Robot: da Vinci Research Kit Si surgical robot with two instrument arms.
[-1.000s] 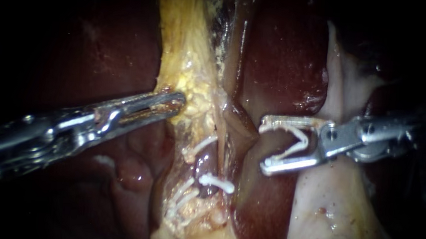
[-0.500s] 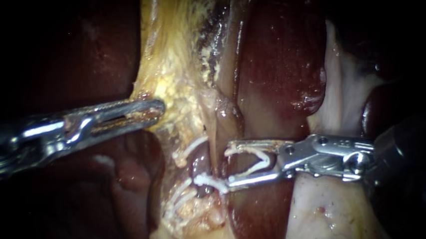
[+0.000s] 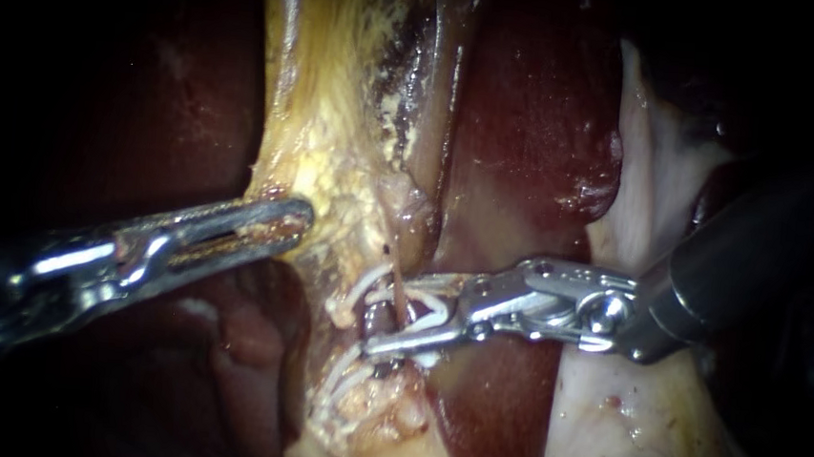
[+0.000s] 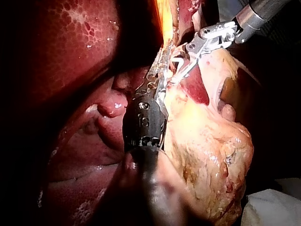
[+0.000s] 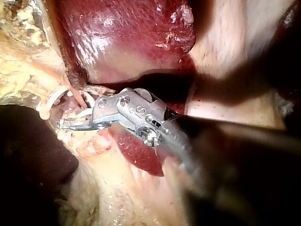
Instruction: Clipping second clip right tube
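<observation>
Nearest the camera, the right tool (image 3: 390,313) came in from the right with its jaws partly open, each jaw bearing on one leg of a white loaded clip (image 3: 428,305) that still stood in an open V. Those jaws straddled the right tube (image 3: 380,318), a dark reddish strand that passed between the clip's legs in the middle of the field. The left tool (image 3: 295,219) reached in from the left with its jaws nearly closed on the edge of the yellow tissue (image 3: 335,157), and it seemed to draw that tissue sideways to keep the tube stretched and exposed. Just beside the right tool's tip, other white clips (image 3: 347,379) already sat across the tissue, one curved above the jaws and several below them. Behind all this lay the dark red liver (image 3: 529,122).

The step in hand looked like the placing of the clip, set around the tube but not yet squeezed. The next move would call for checking that both legs reached past the tube, then closing the jaws fully while the left tool held its tension
</observation>
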